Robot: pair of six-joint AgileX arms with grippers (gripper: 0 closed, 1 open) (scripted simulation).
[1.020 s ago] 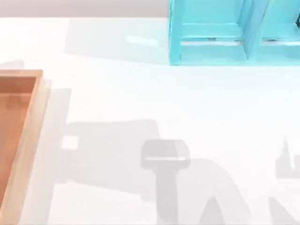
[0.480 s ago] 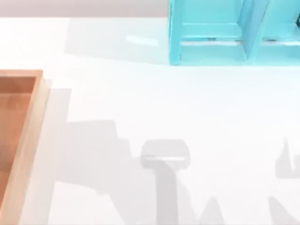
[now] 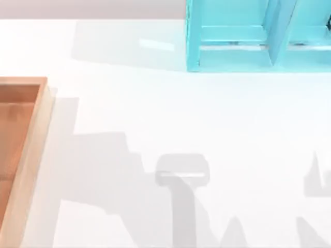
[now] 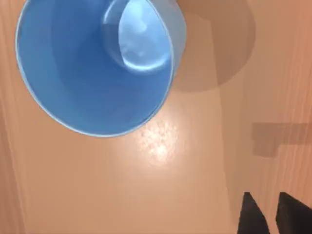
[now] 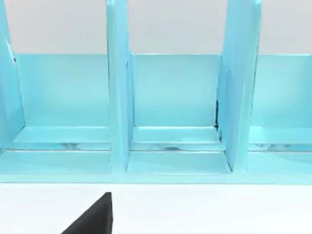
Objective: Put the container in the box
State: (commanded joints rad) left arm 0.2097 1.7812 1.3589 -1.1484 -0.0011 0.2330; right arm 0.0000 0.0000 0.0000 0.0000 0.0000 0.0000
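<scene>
The container [image 4: 97,73], a small round blue cup, appears in the left wrist view from above its mouth, with its lighter blue bottom showing inside. It is over the orange-brown floor of the box [image 4: 146,185] and casts a round shadow beside itself. Whether it rests on the floor or hangs above it I cannot tell. Dark parts of my left gripper [image 4: 273,214] stand off to one side of the cup, apart from it. In the top view the box [image 3: 36,150] lies at the table's left edge with its pale tan rim. My right gripper [image 5: 92,219] is a dark tip facing the shelf.
A turquoise shelf unit [image 3: 258,36] with upright dividers stands at the back right of the white table; its compartments [image 5: 175,97] face the right wrist camera. Grey arm shadows lie across the table's front half.
The wide shadow in the table's front middle has drawn back toward the left, and the small bright patch in it has gone. The shadows on the right have not moved.
</scene>
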